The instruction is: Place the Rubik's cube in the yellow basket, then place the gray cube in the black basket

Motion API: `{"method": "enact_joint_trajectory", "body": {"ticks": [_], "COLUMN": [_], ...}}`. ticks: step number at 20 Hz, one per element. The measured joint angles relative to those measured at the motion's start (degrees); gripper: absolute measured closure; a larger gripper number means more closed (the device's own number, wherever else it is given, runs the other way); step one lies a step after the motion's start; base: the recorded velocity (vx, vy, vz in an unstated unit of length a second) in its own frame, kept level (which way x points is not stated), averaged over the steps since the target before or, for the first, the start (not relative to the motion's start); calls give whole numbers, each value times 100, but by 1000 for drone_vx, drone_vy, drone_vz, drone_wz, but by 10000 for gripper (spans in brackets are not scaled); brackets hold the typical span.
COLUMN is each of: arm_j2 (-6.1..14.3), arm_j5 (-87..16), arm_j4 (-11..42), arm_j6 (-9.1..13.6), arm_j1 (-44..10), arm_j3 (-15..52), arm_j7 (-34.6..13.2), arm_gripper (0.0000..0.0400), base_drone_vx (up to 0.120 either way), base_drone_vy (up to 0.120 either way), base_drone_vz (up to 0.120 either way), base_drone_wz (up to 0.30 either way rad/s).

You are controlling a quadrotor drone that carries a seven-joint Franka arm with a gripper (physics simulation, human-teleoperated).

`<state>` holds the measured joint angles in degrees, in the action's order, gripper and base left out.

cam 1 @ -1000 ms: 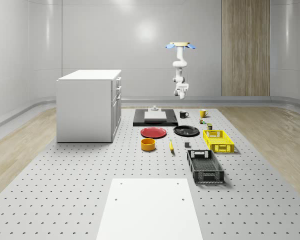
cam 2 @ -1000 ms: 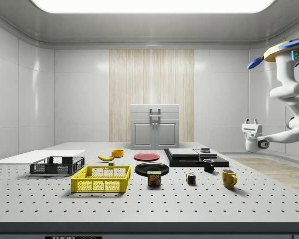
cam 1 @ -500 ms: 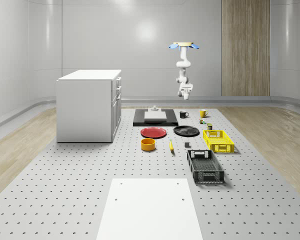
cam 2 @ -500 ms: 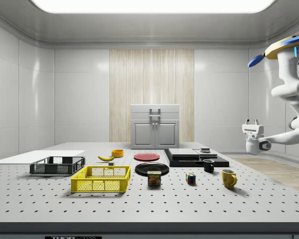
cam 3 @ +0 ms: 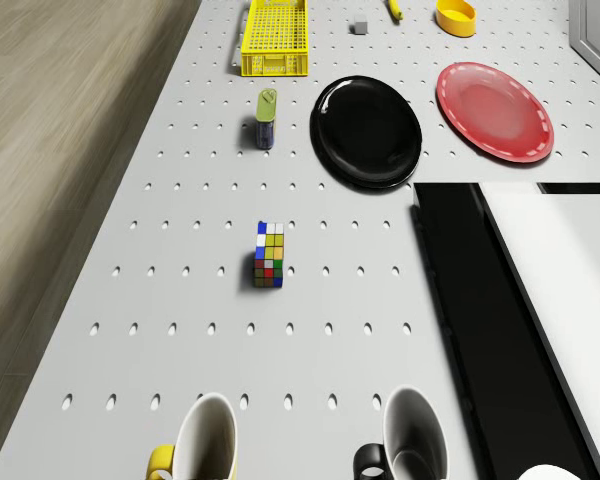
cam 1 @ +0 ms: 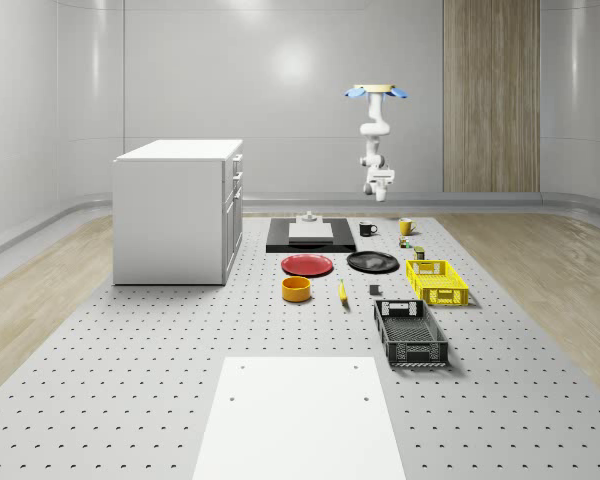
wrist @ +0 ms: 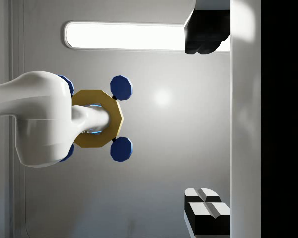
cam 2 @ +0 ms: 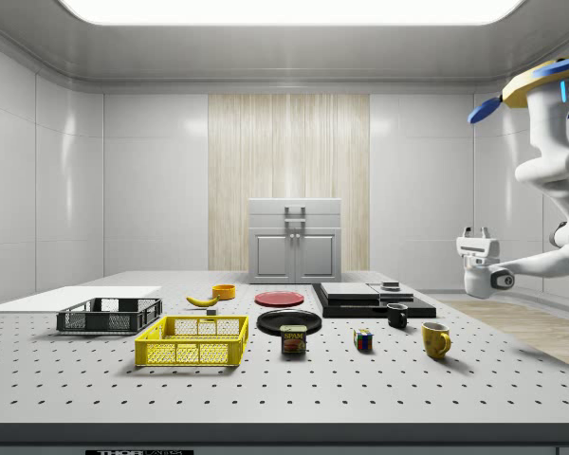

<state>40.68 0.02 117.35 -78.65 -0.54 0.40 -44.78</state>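
The Rubik's cube [cam 3: 269, 255] [cam 2: 363, 339] [cam 1: 404, 241] sits on the table between the mugs and a can. The yellow basket [cam 1: 437, 281] [cam 2: 192, 341] [cam 3: 275, 38] lies further along the table. Beyond it is the black basket [cam 1: 410, 333] [cam 2: 109, 315]. The small gray cube [cam 1: 374, 290] [cam 3: 359, 28] rests beside the yellow basket. The drone [cam 1: 377, 92] [cam 2: 545, 85] hovers high over the table's far end by the mugs. My gripper [cam 2: 477, 231] [cam 1: 381, 180] [wrist: 188, 126] hangs well above the table, turned upward toward the drone, open and holding nothing.
A yellow mug [cam 3: 205, 440] and a black mug [cam 3: 410, 440] stand below the drone. A can [cam 3: 266, 118], black plate [cam 3: 366, 131], red plate [cam 3: 494, 110], orange bowl [cam 1: 296, 289], banana [cam 1: 342, 291], black slab [cam 1: 310, 241] and white cabinet [cam 1: 177, 210] share the table.
The drone with its arm has drifted toward the whole-scene view's right. The gripper stays open and high. Nothing on the table has moved.
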Motion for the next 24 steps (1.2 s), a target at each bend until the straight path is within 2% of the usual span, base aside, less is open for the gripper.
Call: {"method": "enact_joint_trajectory", "body": {"ticks": [13,19,24], "arm_j2": [40,61,90], "arm_j5": [-140,-419,-995], "arm_j4": [40,69,140], "arm_j6": [-57,-85,-117], "arm_j1": [-34,-95,-221], "arm_j3": [102,301,710], "arm_j7": [-17,-53,-131], "arm_gripper": [0,0,0], "base_drone_vx": [120,120,120], "base_drone_vy": [120,7,0], "base_drone_vz": [0,0,0], "base_drone_wz": [0,0,0]}}
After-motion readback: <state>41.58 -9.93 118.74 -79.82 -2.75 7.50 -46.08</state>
